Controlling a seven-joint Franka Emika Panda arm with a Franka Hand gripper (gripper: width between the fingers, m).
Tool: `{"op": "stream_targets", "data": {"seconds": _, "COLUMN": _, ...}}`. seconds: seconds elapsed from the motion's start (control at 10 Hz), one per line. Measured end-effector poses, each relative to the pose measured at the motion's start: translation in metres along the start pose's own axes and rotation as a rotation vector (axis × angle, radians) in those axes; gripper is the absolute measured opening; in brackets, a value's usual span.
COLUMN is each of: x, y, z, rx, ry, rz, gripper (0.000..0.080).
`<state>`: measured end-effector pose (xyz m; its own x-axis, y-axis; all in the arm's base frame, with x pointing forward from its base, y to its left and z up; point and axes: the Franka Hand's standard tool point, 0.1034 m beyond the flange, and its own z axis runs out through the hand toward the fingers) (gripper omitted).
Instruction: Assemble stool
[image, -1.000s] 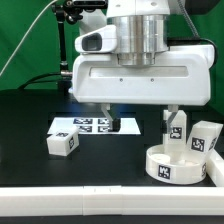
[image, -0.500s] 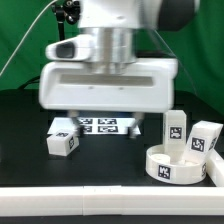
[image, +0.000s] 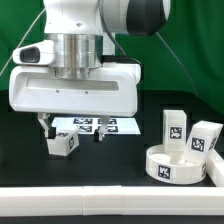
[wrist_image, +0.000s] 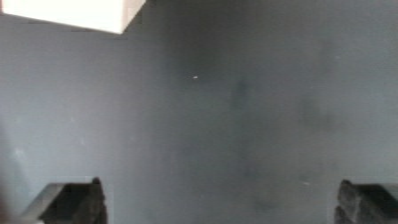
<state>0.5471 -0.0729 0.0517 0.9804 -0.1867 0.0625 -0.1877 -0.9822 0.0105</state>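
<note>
Surface: a matte black tabletop (image: 20, 165) with a pale strip along its front edge.
Room: a plain green backdrop (image: 190, 30) behind the tabletop.
Arm: the glossy white arm (image: 75, 45) stands upright over the tabletop, toward the exterior view's left, with its broad wrist housing level.
Gripper: the gripper (image: 70, 130) points straight down, jaws spread wide and grasping nothing. In the wrist view its dark fingers (wrist_image: 71, 203) hang over bare tabletop.
Seat: the low ring-shaped seat (image: 178, 165) lies flat near the front edge at the exterior view's right, well apart from the gripper.
Legs: one leg (image: 63, 143) sits tilted, seen between the fingers in the exterior view; whether it lies under them, I cannot tell. Two more legs (image: 174, 126) stand inside the seat.
Marker board: the marker board (image: 112, 125) lies flat mid-tabletop, partly hidden by the gripper.
Materials: smooth white plastic, blocky legs, black-and-white square tags.
</note>
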Motion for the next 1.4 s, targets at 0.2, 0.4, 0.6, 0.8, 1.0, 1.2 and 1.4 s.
{"op": "stream_targets", "data": {"seconds": 0.2, "x": -0.002, "y": 0.005, "z": 0.001, "rx": 0.005, "ry": -0.008, "rz": 0.017, "gripper": 0.0649}}
{"op": "stream_targets", "data": {"seconds": 0.4, "x": -0.014, "y": 0.036, "z": 0.006, "rx": 0.035, "ry": -0.072, "rz": 0.133, "gripper": 0.0649}}
{"op": "stream_targets", "data": {"seconds": 0.6, "x": -0.016, "y": 0.048, "z": 0.005, "rx": 0.047, "ry": -0.095, "rz": 0.165, "gripper": 0.0649}}
{"op": "stream_targets", "data": {"seconds": 0.8, "x": -0.020, "y": 0.045, "z": 0.007, "rx": 0.056, "ry": -0.127, "rz": 0.159, "gripper": 0.0649}}
{"op": "stream_targets", "data": {"seconds": 1.0, "x": -0.026, "y": 0.043, "z": 0.007, "rx": 0.074, "ry": -0.183, "rz": 0.163, "gripper": 0.0649}}
{"op": "stream_targets", "data": {"seconds": 1.2, "x": -0.029, "y": 0.049, "z": 0.012, "rx": 0.116, "ry": -0.360, "rz": 0.185, "gripper": 0.0649}}
{"op": "stream_targets", "data": {"seconds": 1.4, "x": -0.036, "y": 0.048, "z": 0.016, "rx": 0.143, "ry": -0.486, "rz": 0.189, "gripper": 0.0649}}
